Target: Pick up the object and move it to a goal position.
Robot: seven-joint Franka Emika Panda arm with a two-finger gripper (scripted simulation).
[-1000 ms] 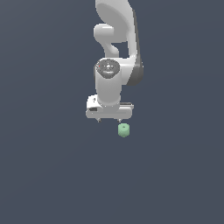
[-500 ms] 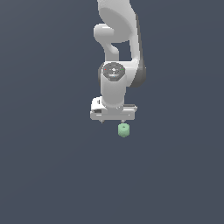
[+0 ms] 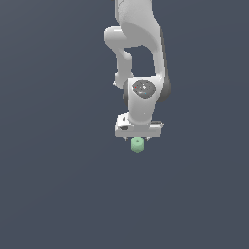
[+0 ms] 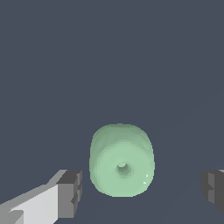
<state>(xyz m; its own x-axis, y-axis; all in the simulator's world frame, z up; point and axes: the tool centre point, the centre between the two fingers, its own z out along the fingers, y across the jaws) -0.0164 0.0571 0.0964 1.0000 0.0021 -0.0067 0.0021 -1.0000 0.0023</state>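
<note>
The gripper hangs wide open, holding nothing, with the green cylinder directly below between its fingers, untouched; an off-centre descent could knock it aside.

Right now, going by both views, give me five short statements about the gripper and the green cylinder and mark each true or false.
1. The gripper is open. True.
2. The cylinder is clamped between the fingers. False: there is a gap on each side of it in the wrist view.
3. The cylinder has a small hole in its top. True.
4. In the exterior view the cylinder lies far to the left of the gripper. False: it sits just under it.
5. The cylinder is red. False: it is light green.
</note>
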